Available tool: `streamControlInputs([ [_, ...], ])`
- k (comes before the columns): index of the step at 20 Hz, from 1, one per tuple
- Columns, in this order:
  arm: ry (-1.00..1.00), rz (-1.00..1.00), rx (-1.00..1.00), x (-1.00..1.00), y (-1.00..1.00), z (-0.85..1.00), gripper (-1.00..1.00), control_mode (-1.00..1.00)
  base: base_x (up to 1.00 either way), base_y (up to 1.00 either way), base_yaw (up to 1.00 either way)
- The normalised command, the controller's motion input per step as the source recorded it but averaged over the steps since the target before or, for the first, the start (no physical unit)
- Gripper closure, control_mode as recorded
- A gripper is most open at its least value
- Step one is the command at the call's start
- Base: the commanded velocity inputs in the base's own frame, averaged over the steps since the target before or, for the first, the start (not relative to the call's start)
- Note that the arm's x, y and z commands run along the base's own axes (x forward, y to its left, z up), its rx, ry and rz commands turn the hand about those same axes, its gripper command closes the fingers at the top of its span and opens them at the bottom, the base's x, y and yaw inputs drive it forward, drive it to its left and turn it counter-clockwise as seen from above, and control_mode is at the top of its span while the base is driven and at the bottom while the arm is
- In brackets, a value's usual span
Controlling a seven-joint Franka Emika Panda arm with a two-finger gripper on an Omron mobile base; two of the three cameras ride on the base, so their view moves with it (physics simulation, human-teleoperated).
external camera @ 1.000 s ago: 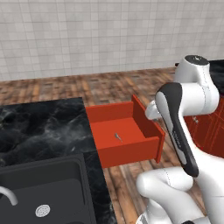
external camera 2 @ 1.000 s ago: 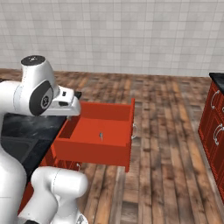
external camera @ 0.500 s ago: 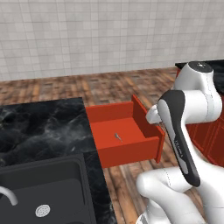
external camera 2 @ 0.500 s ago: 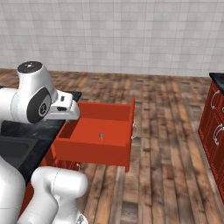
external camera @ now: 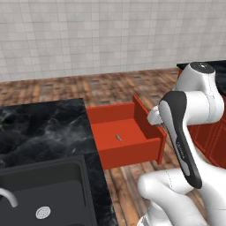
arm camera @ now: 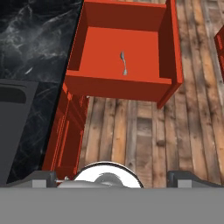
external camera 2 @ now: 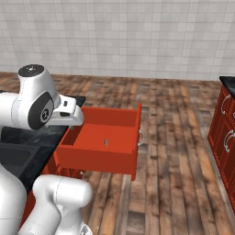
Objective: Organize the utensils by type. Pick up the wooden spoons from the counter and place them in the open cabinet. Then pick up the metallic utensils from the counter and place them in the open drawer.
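Observation:
The red drawer (arm camera: 165,48) stands pulled out from under the black marble counter (arm camera: 39,35). On its floor lies one metallic utensil, a silver spoon (arm camera: 124,63), which is also small in the side views (external camera: 119,137) (external camera 2: 106,142). My gripper (arm camera: 113,177) hangs high above the wooden floor just outside the drawer's side wall. It is open, its finger tips (arm camera: 43,177) far apart with nothing between them. In the right base view the white hand (external camera 2: 69,112) sits over the drawer's inner end. The wooden spoons are out of view.
A dark sink (external camera: 42,194) is sunk into the counter (external camera: 39,128) near the base. Red cabinet fronts (external camera 2: 225,124) with silver pulls stand across the plank floor (external camera 2: 174,151). More red fronts (arm camera: 65,131) run below the counter.
The arm has shifted slightly, the hand dropping a little beside the drawer. The spoon in the drawer has not moved and the gripper stays open.

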Motion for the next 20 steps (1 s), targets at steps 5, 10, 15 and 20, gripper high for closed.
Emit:
streamControlInputs([
  [5,0.0,0.0,0.0,0.0,0.0,0.0,-1.0,1.0,0.02,0.0,0.0],
  [10,0.0,0.0,0.0,0.0,0.0,0.0,-1.0,1.0,0.0,-0.42,0.0],
  [15,0.0,0.0,0.0,0.0,0.0,0.0,-1.0,1.0,0.0,-0.56,0.0],
  [20,0.0,0.0,0.0,0.0,0.0,0.0,-1.0,1.0,0.0,-0.54,0.0],
])
